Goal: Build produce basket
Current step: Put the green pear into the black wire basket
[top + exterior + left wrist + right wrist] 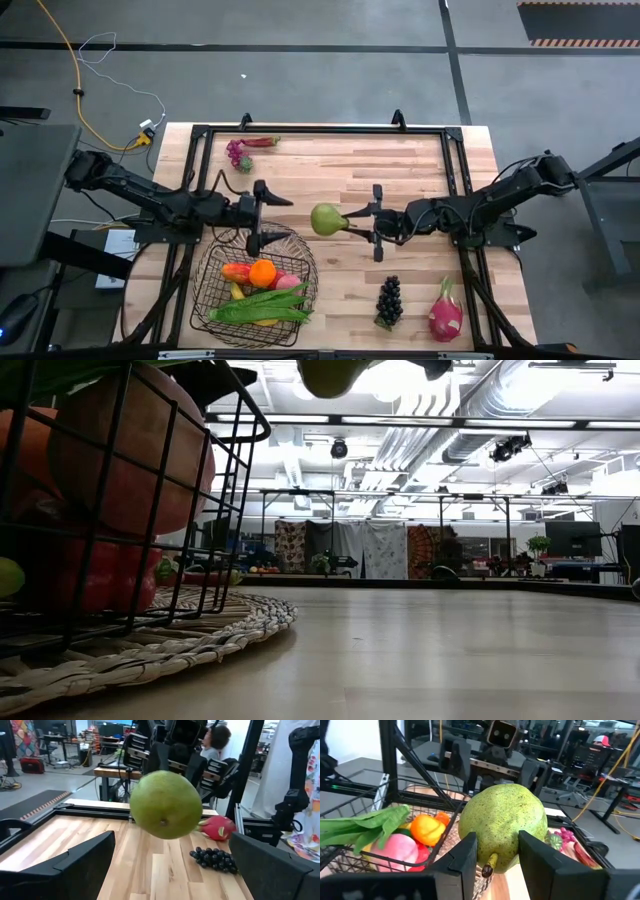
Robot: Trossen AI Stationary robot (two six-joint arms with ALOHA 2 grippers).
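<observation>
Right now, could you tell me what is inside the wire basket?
The basket holds an orange, a pink peach, a red-yellow mango and leafy greens lying across the top. Something yellow shows under the greens, and a red pepper under the peach.

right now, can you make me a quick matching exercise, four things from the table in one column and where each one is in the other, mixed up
Things:
1. green pear
2. orange
3. dark grapes
4. left gripper

Places or states:
A. lying on the bare table beside the dragon fruit
B. open, facing the pear
C. held in the right gripper
D. inside the basket

Pairs: 1-C, 2-D, 3-A, 4-B
</observation>
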